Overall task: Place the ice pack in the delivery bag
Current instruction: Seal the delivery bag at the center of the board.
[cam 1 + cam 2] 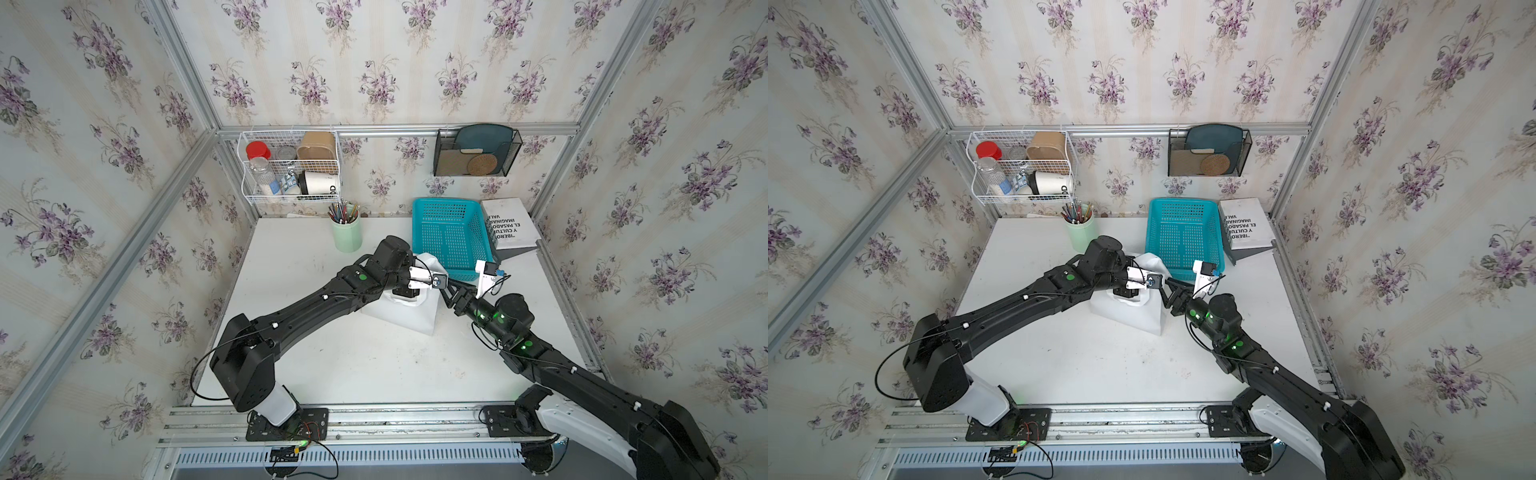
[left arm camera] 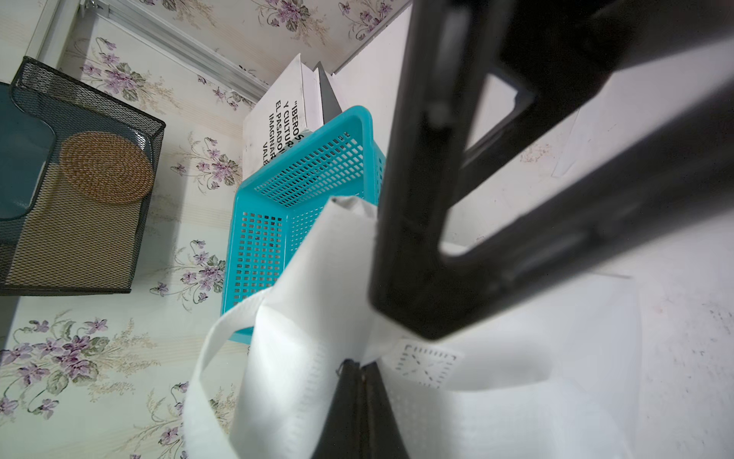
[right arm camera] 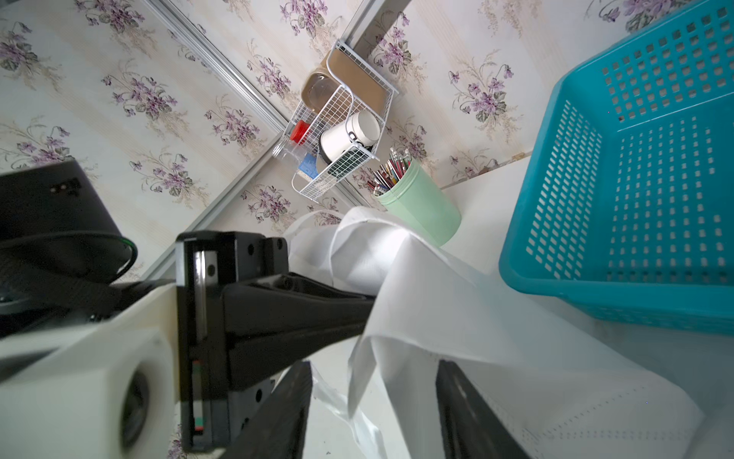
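Pinches a fold of the delivery bag [image 1: 411, 320] in the left gripper [image 2: 354, 369], fingers pressed together on the white fabric beside a stitched handle patch. Holds the right gripper [image 3: 373, 363] parted, fingers spread to either side of the bag's loose edge, clamping nothing. Sets both grippers nearly tip to tip above the bag in both top views, with the bag held up by its rim in the left fingers.

Just beyond the fingertips: a blue mesh basket [image 1: 451, 237], close beside the bag's far edge. Past the basket, a white book [image 1: 513, 226] with black lettering. Off beyond the left fingers' wrist, a mint-green pencil cup [image 1: 347, 237]. Higher up, well apart from both sets of fingers, a white wire rack [image 1: 249, 195] of jars and a black mesh holder [image 1: 513, 149] on the back wall.

Underneath, a scuffed white table [image 1: 332, 365]. All round, floral wallpaper [image 1: 374, 62] on an aluminium frame [image 1: 395, 129].
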Motion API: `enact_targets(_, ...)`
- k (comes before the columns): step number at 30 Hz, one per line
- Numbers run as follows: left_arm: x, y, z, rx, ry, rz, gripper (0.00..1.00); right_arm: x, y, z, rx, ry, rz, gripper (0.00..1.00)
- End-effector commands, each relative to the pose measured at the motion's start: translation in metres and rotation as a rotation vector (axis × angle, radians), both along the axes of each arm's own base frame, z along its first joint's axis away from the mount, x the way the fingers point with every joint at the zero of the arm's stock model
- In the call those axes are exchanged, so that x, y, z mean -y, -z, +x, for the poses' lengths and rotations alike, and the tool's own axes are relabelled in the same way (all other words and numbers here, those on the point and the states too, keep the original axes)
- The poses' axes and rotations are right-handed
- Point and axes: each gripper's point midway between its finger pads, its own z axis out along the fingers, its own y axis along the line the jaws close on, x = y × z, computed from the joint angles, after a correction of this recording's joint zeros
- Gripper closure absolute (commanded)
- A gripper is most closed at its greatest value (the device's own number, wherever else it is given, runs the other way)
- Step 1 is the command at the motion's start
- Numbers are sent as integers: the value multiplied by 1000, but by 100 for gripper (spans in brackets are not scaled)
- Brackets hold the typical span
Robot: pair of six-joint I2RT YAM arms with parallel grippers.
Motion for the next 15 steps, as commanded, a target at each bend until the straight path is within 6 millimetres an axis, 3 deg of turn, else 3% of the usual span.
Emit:
enact_targets(1, -5, 11, -7, -58, -2, 26, 100, -3, -18, 10, -14, 19, 93, 44)
enact_targets(5, -5, 9, -8, -59, -2, 18, 100, -4, -9, 23, -72, 56, 76, 53)
enact_targets(12, -6, 10, -9, -62, -5, 18, 100, -7, -1, 29, -110, 63, 51, 100)
enact_targets(14, -8, 5, -8, -64, -30, 6, 100, -4, -2, 26, -94, 67, 40, 100)
enact_targets(15, -9, -1, -8, -72, -45, -13, 92, -2, -2, 25, -89, 71, 38, 100)
